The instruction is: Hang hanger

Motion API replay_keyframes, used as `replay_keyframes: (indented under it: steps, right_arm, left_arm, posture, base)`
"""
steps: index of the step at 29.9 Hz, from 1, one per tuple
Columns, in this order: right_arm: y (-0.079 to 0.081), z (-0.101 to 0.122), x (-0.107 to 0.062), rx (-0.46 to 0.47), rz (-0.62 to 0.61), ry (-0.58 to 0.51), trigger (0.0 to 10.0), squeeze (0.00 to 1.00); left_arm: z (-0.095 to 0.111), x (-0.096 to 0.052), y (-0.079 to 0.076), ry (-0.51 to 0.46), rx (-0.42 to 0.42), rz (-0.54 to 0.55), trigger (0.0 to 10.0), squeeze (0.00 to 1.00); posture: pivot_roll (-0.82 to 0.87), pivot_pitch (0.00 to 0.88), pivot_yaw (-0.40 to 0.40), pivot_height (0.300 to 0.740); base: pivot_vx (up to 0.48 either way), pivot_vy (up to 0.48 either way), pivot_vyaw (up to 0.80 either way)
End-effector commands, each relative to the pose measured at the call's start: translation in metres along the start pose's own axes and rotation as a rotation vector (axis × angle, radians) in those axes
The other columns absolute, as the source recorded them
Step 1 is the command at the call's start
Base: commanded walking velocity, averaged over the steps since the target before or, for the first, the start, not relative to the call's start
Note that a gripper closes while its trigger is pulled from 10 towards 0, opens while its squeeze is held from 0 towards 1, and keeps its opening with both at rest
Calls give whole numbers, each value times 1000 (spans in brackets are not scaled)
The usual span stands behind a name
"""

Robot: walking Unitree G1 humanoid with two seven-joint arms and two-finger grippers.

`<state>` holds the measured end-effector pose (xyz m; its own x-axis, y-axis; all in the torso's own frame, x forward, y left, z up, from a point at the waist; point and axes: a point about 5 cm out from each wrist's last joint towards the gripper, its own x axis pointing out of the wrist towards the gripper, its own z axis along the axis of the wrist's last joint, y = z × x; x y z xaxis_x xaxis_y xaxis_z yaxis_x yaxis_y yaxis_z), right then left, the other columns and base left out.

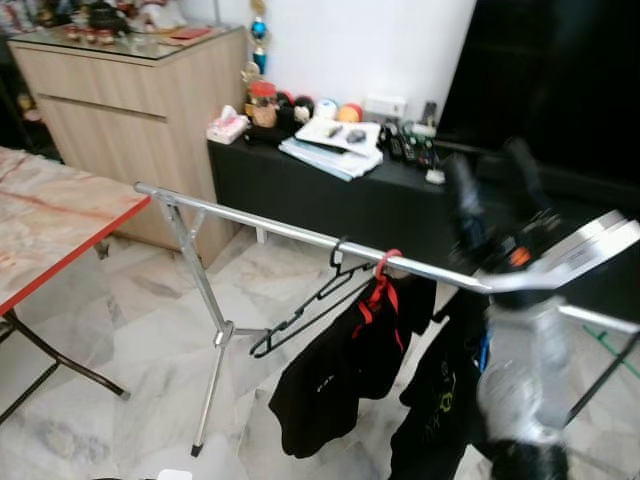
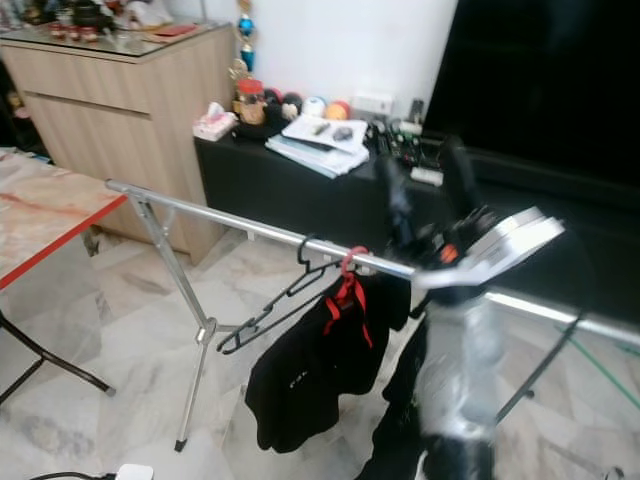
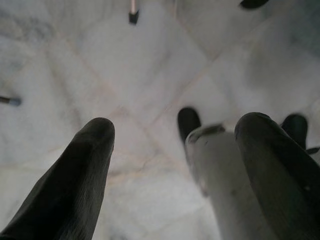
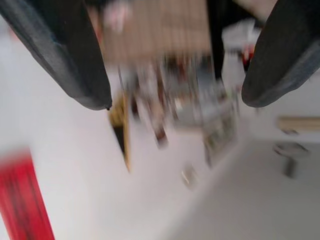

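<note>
Two black fingers of the right gripper [image 1: 492, 190] stand spread wide and empty, raised above the rail [image 1: 280, 229] near its right end. From its wrist, only a blurred room shows between them. The left gripper [image 3: 175, 165] is open too, pointing at the marble floor [image 3: 75, 65]. An empty black hanger [image 1: 305, 310] hangs at mid-rail, just beside a red hanger [image 1: 383, 275] with dark clothes [image 1: 335, 375]. Behind stands a black cabinet [image 1: 330, 205].

The drying rack rail [image 1: 290, 232] is being viewed from above by both eye views; marble floor [image 3: 150, 75] is being faced by the left wrist view, blurred clutter by the right.
</note>
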<state>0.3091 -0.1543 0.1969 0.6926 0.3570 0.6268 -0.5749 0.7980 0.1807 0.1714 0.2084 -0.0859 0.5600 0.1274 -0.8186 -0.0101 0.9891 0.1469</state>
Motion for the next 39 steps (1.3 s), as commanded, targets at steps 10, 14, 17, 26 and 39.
replay_keyframes:
  steps: [10,14,17,26,39]
  right_arm:
    - [-17,19,-34,-197,-339,115,10000,0]
    - [-26,26,-45,-380,-466,144,10000,0]
    - [-35,33,-56,-489,-593,180,10000,0]
    - [-46,6,-97,-473,-817,447,10000,0]
    - [-58,-56,-133,-85,-977,799,10000,0]
  left_arm:
    - [-7,-1,3,29,15,11,10000,0]
    - [-7,-1,3,31,18,11,10000,0]
    - [-7,-1,3,33,21,12,10000,0]
    - [-7,-1,4,27,22,11,10000,0]
    - [-2,0,2,13,17,9,10000,0]
  posture:
    - [-18,38,-18,740]
    - [-19,39,-16,740]
    - [-19,38,-16,740]
    - [-16,38,-18,740]
    - [-21,37,-19,740]
  base:
    - [0,0,0]
    - [0,0,0]
    - [0,0,0]
    - [0,0,0]
    - [0,0,0]
